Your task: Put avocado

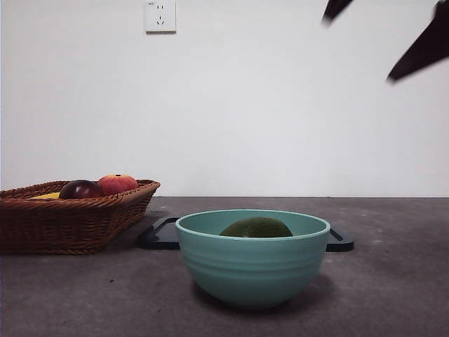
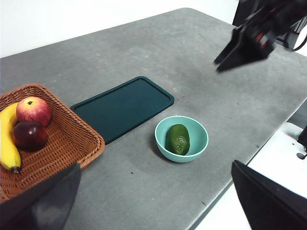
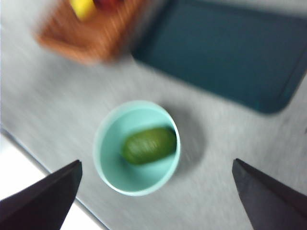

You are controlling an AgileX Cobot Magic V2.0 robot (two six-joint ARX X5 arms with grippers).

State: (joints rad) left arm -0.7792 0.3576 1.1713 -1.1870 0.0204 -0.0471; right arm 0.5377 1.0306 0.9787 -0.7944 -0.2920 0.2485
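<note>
Lying inside the round mint-green bowl (image 2: 182, 139) is the dark green, dull-skinned avocado (image 2: 177, 139). Above it hangs the right gripper (image 3: 156, 191), jaws wide and empty; the left gripper (image 2: 158, 201) is also wide.

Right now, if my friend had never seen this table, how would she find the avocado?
Start at the big dark tray lying flat on the grey table. Just beside it stands a light green bowl, and the avocado lies inside. It is dark green with dull bumpy skin; the red fruits and the banana sit in the wicker basket.
</note>
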